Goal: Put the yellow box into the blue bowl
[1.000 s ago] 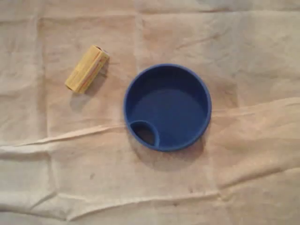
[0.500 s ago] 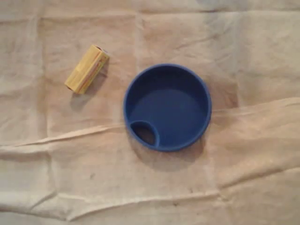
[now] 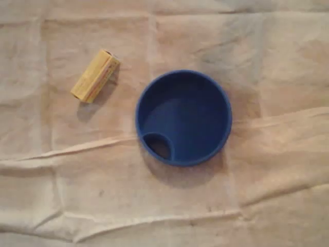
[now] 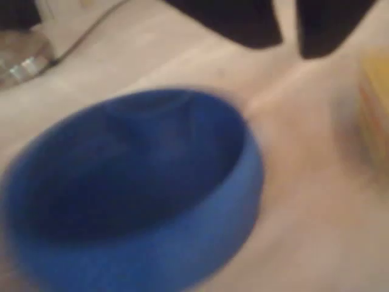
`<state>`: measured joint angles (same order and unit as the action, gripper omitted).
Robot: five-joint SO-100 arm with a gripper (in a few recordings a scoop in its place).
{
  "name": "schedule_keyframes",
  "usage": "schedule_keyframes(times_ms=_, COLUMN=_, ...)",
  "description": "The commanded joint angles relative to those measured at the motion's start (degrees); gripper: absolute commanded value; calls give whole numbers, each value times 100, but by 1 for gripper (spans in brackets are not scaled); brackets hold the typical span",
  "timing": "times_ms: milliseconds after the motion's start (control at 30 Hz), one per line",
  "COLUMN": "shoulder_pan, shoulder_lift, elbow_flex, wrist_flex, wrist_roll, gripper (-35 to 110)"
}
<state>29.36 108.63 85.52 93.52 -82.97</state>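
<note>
Showing at the top edge of the wrist view, the dark two-finger claw (image 4: pixel 287 48) is standing with its jaws slightly apart, a narrow strip of pale cloth is showing between them, and it is gripping nothing. The fingers (image 4: pixel 231 21) are blurred, so their finer shape is not coming through. Below the claw and to its left in that view, the round, deep blue plastic bowl (image 4: pixel 152 255) is sitting close under the camera, its opening facing up and its inside looking bare. The small yellow rectangular cardboard-looking box (image 4: pixel 377 109) is lying at the right edge of the same view, below and to the right of the claw. It is lying apart from the bowl with bare cloth between the two, and only a blurred slice of it is showing. The wrinkled beige cloth (image 4: pixel 304 182) is covering the tabletop under both. Far to the claw's left, in the upper corner, a thin dark cable (image 4: pixel 91 30) is running across the surface beside a blurred shiny object whose kind I cannot tell. In the overhead view the box (image 3: pixel 95 75) is lying on its long side, turned diagonally, up and to the left of the bowl (image 3: pixel 185 118) and not touching it. A small round pocket (image 3: pixel 158 146) is sitting inside the bowl's lower-left rim. The cloth (image 3: pixel 267 170) is creasing in long folds around them.
</note>
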Motion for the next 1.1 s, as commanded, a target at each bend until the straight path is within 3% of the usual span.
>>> schedule_keyframes(times_ms=0, shoulder_pan=589, shoulder_lift=-1248, elbow_flex=-1433, wrist_flex=35, wrist_roll=-659, gripper=0)
schedule_keyframes(times_ms=267, shoulder_pan=1063, shoulder_lift=-3366, elbow_flex=-3955, wrist_flex=765, wrist_roll=-1494, gripper=0)
schedule_keyframes(times_ms=500, shoulder_pan=1503, shoulder_lift=-4711, elbow_flex=-5546, wrist_flex=712, wrist_roll=-2180, gripper=0)
schedule_keyframes(times_ms=900, shoulder_pan=1714, shoulder_lift=-5880, elbow_flex=-6636, wrist_flex=624, wrist_roll=-2355, gripper=2)
schedule_keyframes(times_ms=1067, shoulder_pan=1644, shoulder_lift=-6100, elbow_flex=-6724, wrist_flex=624, wrist_roll=-2373, gripper=13)
